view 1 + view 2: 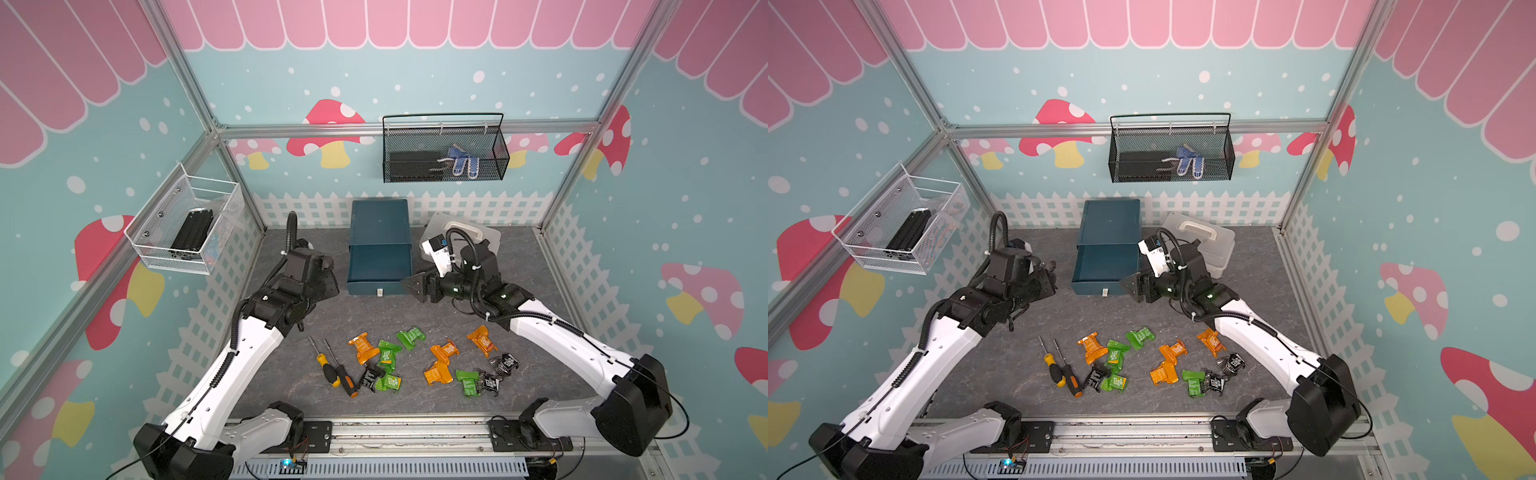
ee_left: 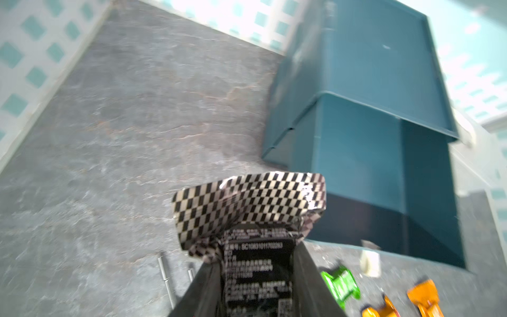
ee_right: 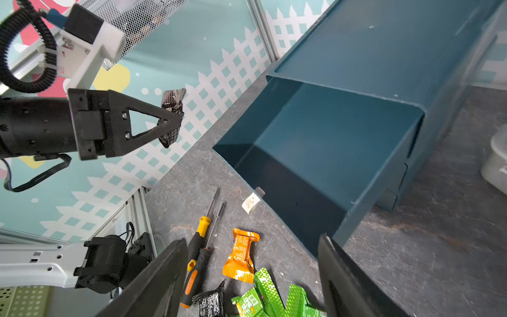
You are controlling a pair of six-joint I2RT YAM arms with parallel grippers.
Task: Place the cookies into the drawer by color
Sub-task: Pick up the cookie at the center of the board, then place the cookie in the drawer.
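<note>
Table (image 1: 395, 311) of dark grey stone pattern carries everything. At its back stands the teal drawer (image 1: 379, 220) cabinet, its top drawer pulled out toward the front and bare inside, with a pale tab on its face. A pale grey case (image 1: 492, 235) sits just beside the cabinet, behind the right arm. The right pincer (image 1: 411, 286) is spread wide with nothing in it, close to the open drawer's front corner. The left pincer (image 3: 177, 116), raised off the table on the cabinet's other side, pinches a black cookie (image 2: 249, 203) with a checkered end. Two screwdrivers (image 1: 332, 365) lie near the front, just beside the scattered cookies (image 1: 442, 351): four orange, four green, three black.
</note>
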